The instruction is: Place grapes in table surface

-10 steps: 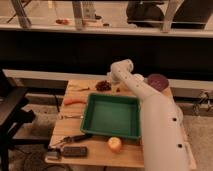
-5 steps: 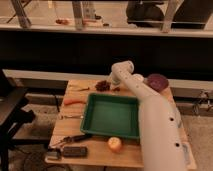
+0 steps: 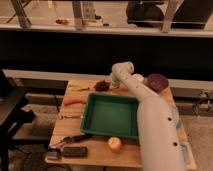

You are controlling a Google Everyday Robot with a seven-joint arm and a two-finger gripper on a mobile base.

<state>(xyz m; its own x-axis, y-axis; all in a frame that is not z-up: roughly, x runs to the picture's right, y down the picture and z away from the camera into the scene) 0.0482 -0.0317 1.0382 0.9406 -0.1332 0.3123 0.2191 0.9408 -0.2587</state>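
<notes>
Camera view: the single arm reaches from the lower right across the table point(image 3: 100, 148) to its far edge, where the end effector point(image 3: 113, 83) points down and toward the left side of the view. The grapes point(image 3: 102, 86) lie immediately to that left side of the end effector, touching it or just beside it; which one cannot be told. They sit low at the bare wood behind the far-left corner of the green tray point(image 3: 108, 118), outside the tray and well apart from the purple plate point(image 3: 157, 81) on the far right. Whether the end effector is released or clenched on the grapes cannot be told, since its tip merges with the dark bunch. The bunch is compact, with no clear long axis. Judged from this layout, the grasp is in progress. Any lift should travel up with the bunch, to avoid dragging it. The apple point(image 3: 115, 144) rests at the near edge, clear of that path.
</notes>
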